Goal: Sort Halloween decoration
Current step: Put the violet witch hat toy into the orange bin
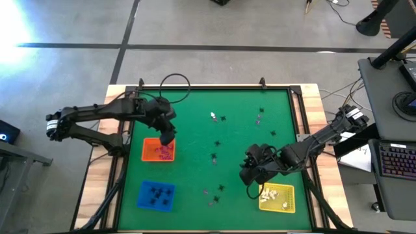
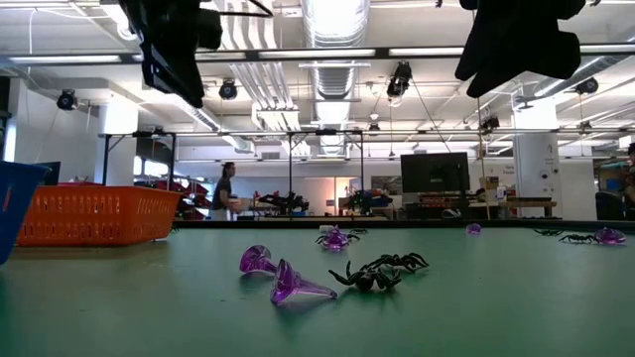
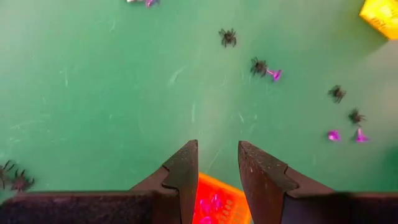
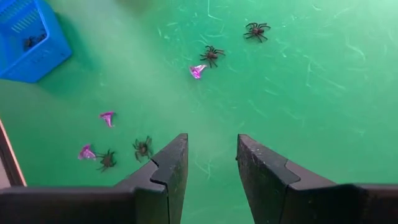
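From above, the Halloween decoration (image 1: 216, 143) lies scattered over the green table (image 1: 195, 110); the left gripper (image 1: 168, 138) hangs parted and empty over the orange tray (image 1: 149, 155), and the right gripper (image 1: 249, 177), also spread and empty, hovers beside the yellow tray (image 1: 289, 195). At table level, purple trinkets (image 2: 283, 278) and two black spiders (image 2: 379, 272) look light and skittish; pinch them by the body. The left wrist camera shows its fingers (image 3: 180, 180) apart.

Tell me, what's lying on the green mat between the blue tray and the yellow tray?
In the high view, between the blue tray and the yellow tray lie a few loose trinkets: two black spiders and purple pieces. Otherwise bare mat.
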